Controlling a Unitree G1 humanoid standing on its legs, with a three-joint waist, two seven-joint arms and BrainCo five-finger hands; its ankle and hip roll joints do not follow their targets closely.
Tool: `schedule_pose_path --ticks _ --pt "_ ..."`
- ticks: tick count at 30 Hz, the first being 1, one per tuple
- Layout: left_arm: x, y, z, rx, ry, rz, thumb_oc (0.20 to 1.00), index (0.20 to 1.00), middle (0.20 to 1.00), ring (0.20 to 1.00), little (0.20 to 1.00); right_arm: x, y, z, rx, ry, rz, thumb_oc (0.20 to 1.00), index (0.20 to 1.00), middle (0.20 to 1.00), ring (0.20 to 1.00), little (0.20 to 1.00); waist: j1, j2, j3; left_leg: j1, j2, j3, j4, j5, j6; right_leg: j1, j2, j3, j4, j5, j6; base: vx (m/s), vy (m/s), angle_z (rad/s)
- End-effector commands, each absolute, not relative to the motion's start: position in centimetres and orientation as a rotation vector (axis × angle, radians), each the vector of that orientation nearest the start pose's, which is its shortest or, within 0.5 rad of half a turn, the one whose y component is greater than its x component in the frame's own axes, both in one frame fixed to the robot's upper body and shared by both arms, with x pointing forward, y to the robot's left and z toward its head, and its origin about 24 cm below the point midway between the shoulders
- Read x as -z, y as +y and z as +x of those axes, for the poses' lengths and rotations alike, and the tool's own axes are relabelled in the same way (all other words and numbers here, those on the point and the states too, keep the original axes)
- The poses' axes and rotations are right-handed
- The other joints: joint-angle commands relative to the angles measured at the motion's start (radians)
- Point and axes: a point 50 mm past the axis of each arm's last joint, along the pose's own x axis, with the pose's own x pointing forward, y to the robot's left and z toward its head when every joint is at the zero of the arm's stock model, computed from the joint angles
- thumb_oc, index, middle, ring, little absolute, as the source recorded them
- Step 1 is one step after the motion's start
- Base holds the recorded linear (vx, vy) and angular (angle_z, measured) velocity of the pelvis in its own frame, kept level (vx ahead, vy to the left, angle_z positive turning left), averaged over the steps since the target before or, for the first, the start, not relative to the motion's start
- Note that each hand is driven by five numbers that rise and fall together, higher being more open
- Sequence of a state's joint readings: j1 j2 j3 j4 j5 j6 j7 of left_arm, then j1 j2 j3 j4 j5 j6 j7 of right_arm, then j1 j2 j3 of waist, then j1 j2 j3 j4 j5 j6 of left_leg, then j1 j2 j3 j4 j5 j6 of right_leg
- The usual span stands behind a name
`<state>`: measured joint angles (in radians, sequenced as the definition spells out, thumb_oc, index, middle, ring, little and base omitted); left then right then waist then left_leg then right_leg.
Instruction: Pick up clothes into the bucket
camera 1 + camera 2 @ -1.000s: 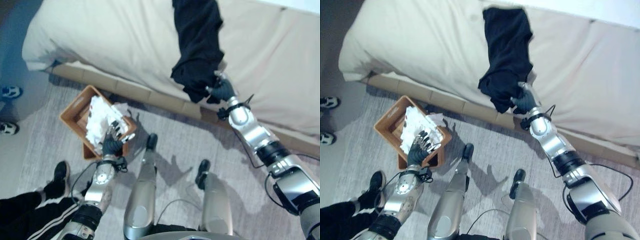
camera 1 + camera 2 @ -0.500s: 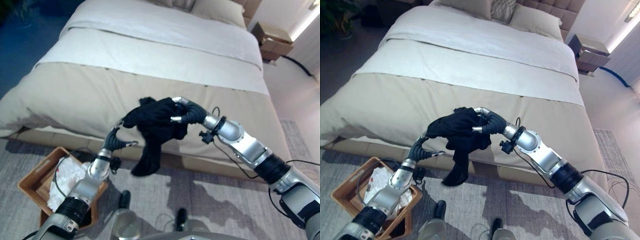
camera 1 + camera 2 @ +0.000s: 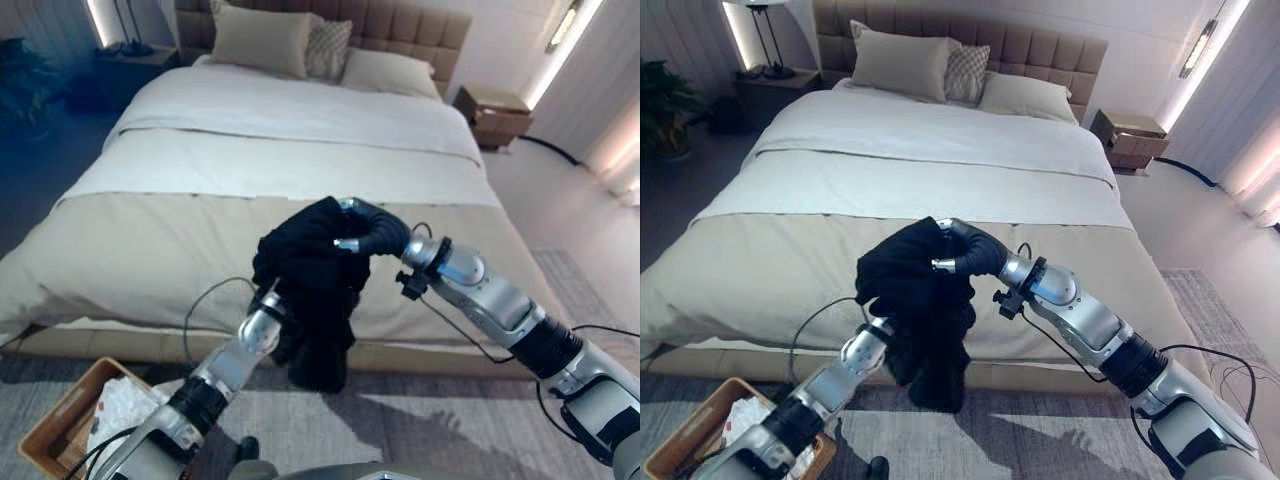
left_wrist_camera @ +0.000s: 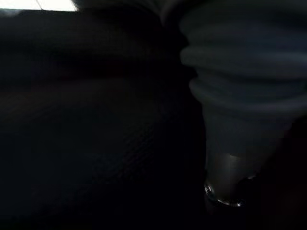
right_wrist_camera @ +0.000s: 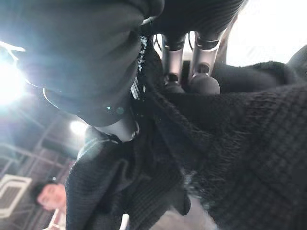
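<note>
- While the basket [image 3: 62, 425] sits on the floor at the near left, the left robot hand [image 3: 283, 312] reaches up into the black garment [image 3: 315, 290], its fingers hidden in cloth.
- Raised before the bed's [image 3: 200, 190] foot edge, the right robot hand [image 3: 368, 228] clenches the hanging garment's top, wrist bent inward.

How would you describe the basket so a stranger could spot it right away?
Start at the big bed and drop to the grey carpet by its foot. There, below the left arm, sits the basket. It is an orange-brown open box holding crumpled white cloth, unlike the black garment held up above.
</note>
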<state>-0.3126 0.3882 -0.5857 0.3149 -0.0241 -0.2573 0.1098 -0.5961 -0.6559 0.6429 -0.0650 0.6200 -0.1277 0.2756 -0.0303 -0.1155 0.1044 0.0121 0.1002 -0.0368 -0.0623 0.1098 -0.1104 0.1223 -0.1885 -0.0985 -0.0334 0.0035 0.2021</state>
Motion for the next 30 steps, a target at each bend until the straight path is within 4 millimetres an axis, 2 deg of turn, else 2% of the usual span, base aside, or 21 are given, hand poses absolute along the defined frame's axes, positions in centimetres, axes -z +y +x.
schedule_pose_path --ticks 1,2,4,9,12,13,15,16,18,25,30 --pt "-4.9 9.6 29.2 0.572 -0.115 0.251 0.413 0.413 0.413 0.413 0.413 -20.3 -7.0 27.5 -1.059 -0.521 -0.073 0.2 0.2 0.2 0.2 0.2 -0.006 -0.024 -0.027 0.035 0.01 0.055 0.097 -0.139 0.034 -0.054 -0.021 -0.004 0.027 0.06 0.01 0.07 0.009 0.0" --pt "-4.4 9.7 28.9 0.596 -0.067 0.168 0.2 0.2 0.2 0.2 0.2 -20.4 -7.0 27.4 -1.066 -0.521 -0.06 0.2 0.2 0.2 0.2 0.2 -0.008 -0.023 -0.03 0.043 0.012 0.06 0.093 -0.139 0.033 -0.051 -0.02 -0.001 0.025 0.061 0.011 0.06 0.003 -0.02" --pt "-3.3 10.4 28.5 0.572 0.0 0.053 0.2 0.2 0.2 0.2 0.2 -20.2 -7.2 27.7 -1.053 -0.514 -0.039 0.2 0.2 0.2 0.2 0.2 -0.006 -0.024 -0.033 0.048 0.013 0.062 0.089 -0.138 0.032 -0.047 -0.019 0.002 0.023 0.061 0.009 0.03 -0.005 -0.06" --pt "-1.5 11.5 27.4 0.571 0.085 -0.043 0.2 0.2 0.2 0.2 0.2 -20.0 -7.9 27.8 -1.029 -0.519 -0.047 0.2 0.2 0.2 0.2 0.2 -0.001 -0.022 -0.043 0.054 0.015 0.061 0.086 -0.136 0.029 -0.036 -0.018 -0.004 0.017 0.056 0.006 0.02 -0.005 -0.03" --pt "-0.5 13.3 27.0 0.526 0.137 -0.118 0.2 0.2 0.2 0.2 0.2 -19.4 -8.5 28.0 -0.999 -0.502 -0.059 0.2 0.2 0.2 0.2 0.2 0.003 -0.019 -0.05 0.055 0.016 0.056 0.083 -0.135 0.028 -0.03 -0.018 -0.008 0.013 0.054 0.005 0.0 0.0 0.0" --pt "-0.5 13.3 27.0 0.526 0.137 -0.119 0.2 0.2 0.2 0.2 0.2 -19.4 -8.5 28.0 -0.999 -0.502 -0.059 0.2 0.2 0.2 0.2 0.2 0.003 -0.019 -0.05 0.055 0.016 0.056 0.083 -0.135 0.027 -0.03 -0.018 -0.009 0.013 0.054 0.005 0.0 0.0 0.0" --pt "0.0 14.9 26.6 0.472 0.161 -0.193 0.2 0.2 0.2 0.2 0.2 -18.8 -9.2 28.1 -0.965 -0.484 -0.067 0.2 0.2 0.2 0.2 0.2 0.007 -0.016 -0.053 0.056 0.017 0.055 0.082 -0.134 0.026 -0.027 -0.017 -0.013 0.01 0.051 0.004 0.0 0.0 0.0" --pt "0.6 16.3 26.1 0.412 0.179 -0.246 0.2 0.2 0.2 0.2 0.2 -18.0 -10.0 28.3 -0.924 -0.462 -0.077 0.2 0.2 0.2 0.2 0.2 0.012 -0.015 -0.056 0.056 0.018 0.052 0.084 -0.135 0.025 -0.024 -0.017 -0.016 0.008 0.05 0.002 0.0 0.0 0.0" --pt "0.9 17.5 25.8 0.364 0.187 -0.31 0.2 0.2 0.2 0.2 0.2 -17.3 -11.1 28.6 -0.868 -0.434 -0.085 0.2 0.2 0.2 0.2 0.2 0.018 -0.013 -0.057 0.055 0.018 0.048 0.086 -0.135 0.025 -0.02 -0.017 -0.019 0.006 0.049 0.0 0.0 0.0 0.0" --pt "1.2 19.7 24.0 0.268 0.156 -0.458 0.2 0.2 0.2 0.2 0.2 -14.9 -14.9 28.8 -0.681 -0.367 -0.067 0.2 0.2 0.2 0.2 0.2 0.036 -0.01 -0.059 0.046 0.013 0.031 0.094 -0.137 0.028 -0.009 -0.019 -0.032 -0.001 0.048 -0.002 0.0 -0.002 0.05" --pt "0.0 20.0 23.6 0.247 0.072 -0.494 0.2 0.2 0.2 0.2 0.2 -13.5 -16.3 28.5 -0.584 -0.341 -0.043 0.2 0.2 0.2 0.2 0.2 0.049 -0.009 -0.053 0.036 0.009 0.017 0.099 -0.134 0.03 -0.004 -0.019 -0.047 -0.004 0.045 -0.004 0.0 -0.003 0.02"
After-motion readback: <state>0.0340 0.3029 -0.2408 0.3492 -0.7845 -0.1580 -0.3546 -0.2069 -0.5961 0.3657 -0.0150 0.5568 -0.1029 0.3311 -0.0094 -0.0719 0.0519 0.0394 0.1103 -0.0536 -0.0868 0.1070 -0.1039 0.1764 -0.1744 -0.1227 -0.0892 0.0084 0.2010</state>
